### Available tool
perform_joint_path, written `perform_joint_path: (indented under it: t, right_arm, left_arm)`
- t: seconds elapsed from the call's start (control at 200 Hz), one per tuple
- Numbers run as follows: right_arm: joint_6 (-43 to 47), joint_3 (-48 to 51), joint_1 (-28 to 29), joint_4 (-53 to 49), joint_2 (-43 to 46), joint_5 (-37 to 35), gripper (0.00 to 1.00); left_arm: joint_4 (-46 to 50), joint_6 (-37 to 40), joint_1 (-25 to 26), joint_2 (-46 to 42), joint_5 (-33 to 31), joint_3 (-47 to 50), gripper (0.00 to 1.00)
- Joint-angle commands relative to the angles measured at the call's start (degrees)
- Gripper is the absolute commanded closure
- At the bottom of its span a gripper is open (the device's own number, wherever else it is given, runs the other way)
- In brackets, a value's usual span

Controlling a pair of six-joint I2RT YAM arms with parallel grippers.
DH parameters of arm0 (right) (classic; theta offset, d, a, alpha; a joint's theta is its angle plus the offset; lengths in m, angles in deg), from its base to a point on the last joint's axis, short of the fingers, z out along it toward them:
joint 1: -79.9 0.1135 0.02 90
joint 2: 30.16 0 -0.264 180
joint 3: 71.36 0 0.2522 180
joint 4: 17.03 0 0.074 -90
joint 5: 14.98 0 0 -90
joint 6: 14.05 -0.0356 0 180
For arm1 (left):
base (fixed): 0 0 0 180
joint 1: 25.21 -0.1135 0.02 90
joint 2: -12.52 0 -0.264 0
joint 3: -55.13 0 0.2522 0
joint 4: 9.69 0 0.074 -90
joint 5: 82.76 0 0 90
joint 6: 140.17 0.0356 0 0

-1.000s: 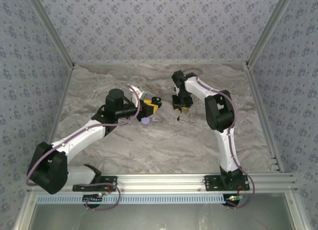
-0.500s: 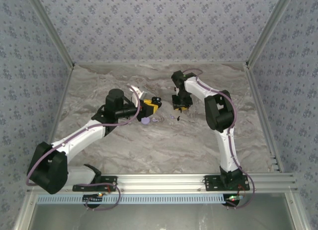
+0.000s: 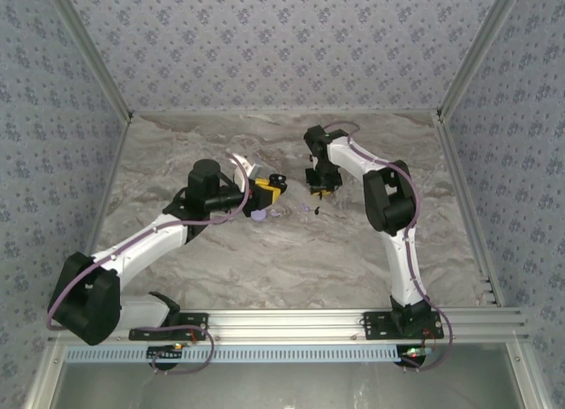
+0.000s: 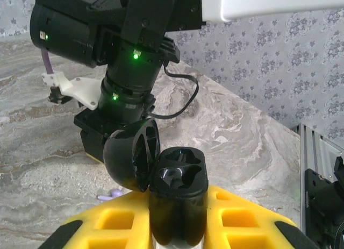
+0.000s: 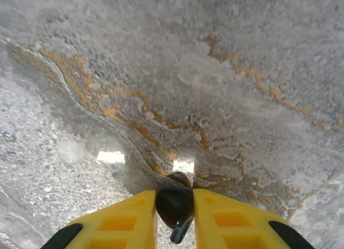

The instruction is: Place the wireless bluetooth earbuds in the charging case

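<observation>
My left gripper (image 4: 180, 208) is shut on the charging case (image 4: 180, 173), which looks black here. Its lid stands open to the left and both wells are empty. From above, the left gripper (image 3: 270, 188) shows mid-table with the case (image 3: 278, 179) at its tip. My right gripper (image 5: 174, 200) is shut on a black earbud (image 5: 173, 206), its stem pointing down, just above the marble. The right gripper (image 3: 319, 192) hangs to the right of the case, apart from it. A second earbud (image 4: 110, 194), pale lavender, lies on the table between the arms.
A pale lavender round piece (image 3: 259, 215) sits just below the left gripper; what it is cannot be told. The right arm's wrist (image 4: 129, 82) stands close beyond the case. The marble table (image 3: 265, 259) is bare toward the front, and patterned walls enclose it.
My left gripper has stayed in place with the case. The right gripper has hardly moved.
</observation>
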Motion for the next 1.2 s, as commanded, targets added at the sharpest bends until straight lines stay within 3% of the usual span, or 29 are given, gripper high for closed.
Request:
perform_joint_path:
  t: [0.0, 0.625, 1.194]
  right_arm:
    - [1.9, 2.0, 0.2, 2.3, 3.8, -0.6, 0.76]
    - [1.8, 16.3, -2.2, 16.1, 21.6, 10.2, 0.78]
    - [1.3, 20.7, -2.3, 23.4, 33.8, 18.6, 0.78]
  left_arm:
    - [-1.1, -0.3, 0.2, -0.2, -0.4, 0.4, 0.78]
    - [-4.0, -5.0, 0.2, 5.9, -5.0, 0.1, 0.78]
    - [-7.4, -8.0, 0.2, 10.8, -5.1, -1.2, 0.79]
